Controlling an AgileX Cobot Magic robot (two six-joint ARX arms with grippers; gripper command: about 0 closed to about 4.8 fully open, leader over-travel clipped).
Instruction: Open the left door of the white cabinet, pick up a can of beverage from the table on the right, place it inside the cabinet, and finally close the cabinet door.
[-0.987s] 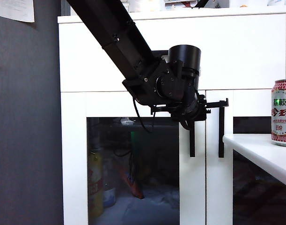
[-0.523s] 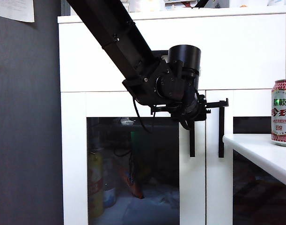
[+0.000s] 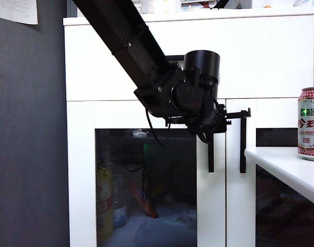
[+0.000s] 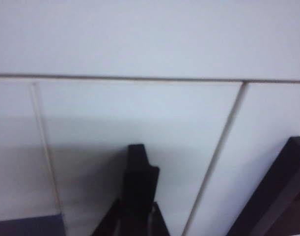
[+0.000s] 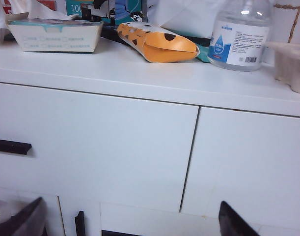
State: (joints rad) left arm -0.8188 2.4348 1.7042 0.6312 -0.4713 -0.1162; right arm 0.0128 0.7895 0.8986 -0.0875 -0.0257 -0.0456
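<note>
1. Two grippers are present. The left gripper (image 3: 212,125) sits at the top of the vertical black handle (image 3: 210,152) of the left door (image 3: 146,180); its jaws are nearly closed, and they pinch the handle.
2. The right gripper (image 5: 130,216) faces the upper front of the white cabinet (image 3: 280,56), jaws spread wide, holding nothing.
3. The left door appears closed, flush with its neighbour.
4. The can of beverage (image 3: 310,123) stands upright on the table (image 3: 285,164), right of the doors. Green Chinese characters sit on its pale band; red characters lie below.
5. A clear bottle (image 5: 240,32) on the cabinet top carries a blue-and-white label with a barcode; its text is too small to read.
6. A box (image 5: 95,7) behind shows "100".
</note>
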